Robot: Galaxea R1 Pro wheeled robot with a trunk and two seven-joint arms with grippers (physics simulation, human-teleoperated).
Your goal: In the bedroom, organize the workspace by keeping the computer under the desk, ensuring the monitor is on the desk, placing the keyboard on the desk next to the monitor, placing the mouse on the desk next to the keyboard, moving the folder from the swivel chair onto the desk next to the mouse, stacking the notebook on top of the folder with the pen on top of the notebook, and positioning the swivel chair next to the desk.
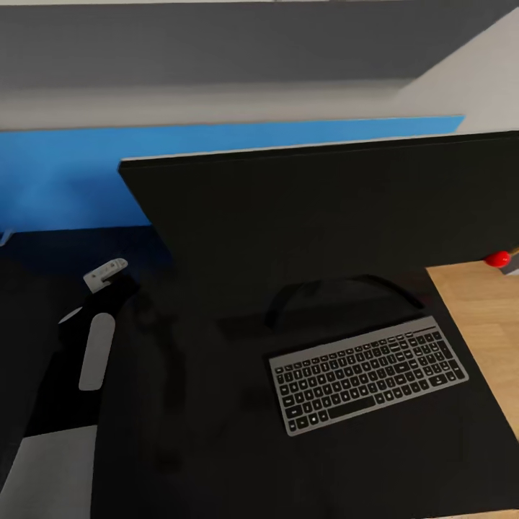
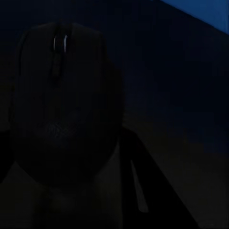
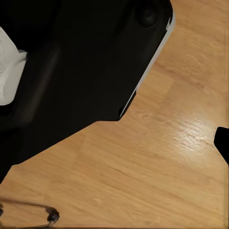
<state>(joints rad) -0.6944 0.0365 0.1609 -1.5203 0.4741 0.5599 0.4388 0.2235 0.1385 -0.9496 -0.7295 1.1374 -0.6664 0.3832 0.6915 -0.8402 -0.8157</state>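
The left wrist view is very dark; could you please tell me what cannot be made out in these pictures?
- Left wrist view: the mouse is a dim shape in shadow; whether the left end effector grips it cannot be told.
- Head view: the monitor is cut off by the right edge and hides the desk behind it; the left arm blends into the black top.
- Right wrist view: the dark shapes over the wood floor stay unidentifiable.

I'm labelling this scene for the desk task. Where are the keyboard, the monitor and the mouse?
keyboard (image 1: 368, 375), head view, middle of the black keys.
monitor (image 1: 324, 209), head view, centre of the black screen front.
mouse (image 2: 59, 109), left wrist view, its dark back below the scroll wheel.
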